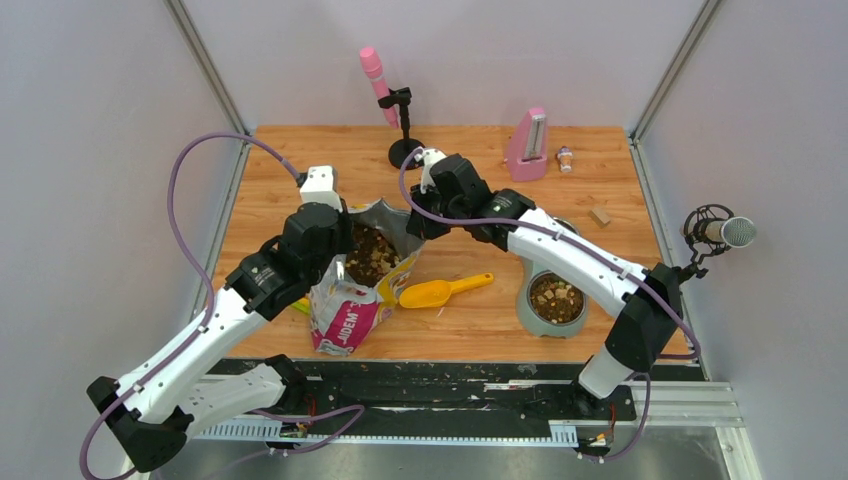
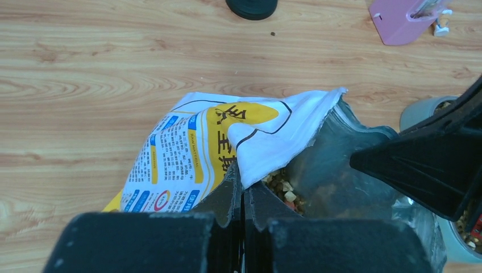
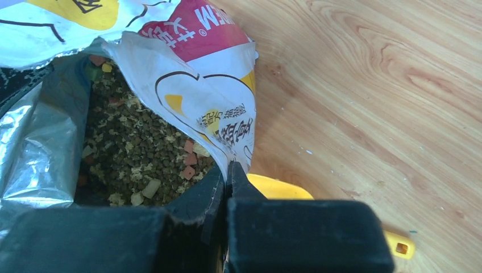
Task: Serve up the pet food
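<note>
My left gripper [image 2: 242,190] and right gripper [image 3: 227,181] each pinch an opposite rim of the bag [image 1: 345,315], mouth open on the pet food [image 3: 142,148], scoop [image 1: 440,292] beside it on the counter [image 1: 480,322].

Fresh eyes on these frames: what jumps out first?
The left gripper and right gripper each pinch an opposite edge of the open bag at the front left of the table, exposing the pet food inside. A yellow scoop lies just right of the bag, and a grey bowl further right holds some kibble.
</note>
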Robot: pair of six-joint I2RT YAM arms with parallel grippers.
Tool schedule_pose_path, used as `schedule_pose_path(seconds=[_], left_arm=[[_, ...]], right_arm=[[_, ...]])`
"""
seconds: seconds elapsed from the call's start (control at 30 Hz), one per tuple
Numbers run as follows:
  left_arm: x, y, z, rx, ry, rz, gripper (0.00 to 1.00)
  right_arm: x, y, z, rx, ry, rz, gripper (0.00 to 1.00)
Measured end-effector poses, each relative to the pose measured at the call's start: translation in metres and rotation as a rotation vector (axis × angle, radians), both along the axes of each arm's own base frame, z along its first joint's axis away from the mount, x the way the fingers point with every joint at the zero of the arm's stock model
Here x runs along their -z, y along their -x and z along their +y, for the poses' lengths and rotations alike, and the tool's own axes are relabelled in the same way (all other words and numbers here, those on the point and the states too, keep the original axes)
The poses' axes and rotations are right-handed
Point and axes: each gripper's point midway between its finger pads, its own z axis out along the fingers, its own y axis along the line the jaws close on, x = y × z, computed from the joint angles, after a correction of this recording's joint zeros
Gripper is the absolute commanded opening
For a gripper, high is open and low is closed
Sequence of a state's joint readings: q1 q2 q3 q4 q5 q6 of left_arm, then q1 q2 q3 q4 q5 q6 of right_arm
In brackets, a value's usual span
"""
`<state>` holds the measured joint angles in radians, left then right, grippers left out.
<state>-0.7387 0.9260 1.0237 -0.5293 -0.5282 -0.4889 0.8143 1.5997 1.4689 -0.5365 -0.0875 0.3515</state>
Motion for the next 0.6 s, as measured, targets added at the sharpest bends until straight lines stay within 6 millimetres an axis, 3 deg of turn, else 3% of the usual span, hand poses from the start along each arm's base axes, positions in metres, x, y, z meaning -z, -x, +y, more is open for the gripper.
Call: schedule_pose_path(seconds=[0.37,0.6], left_arm=[[-0.002,0.004,-0.014,0.057,0.079,0.034,0.00],[0.002,0.004,-0.025,0.035,0.175,0.076,0.00]], right_arm=[[-0.031,-0.024,0.041,-0.176,-0.015,-0.021,0.00],[-0.036,-0.053,0.064,-0.298,-0.069,-0.060,0.00]])
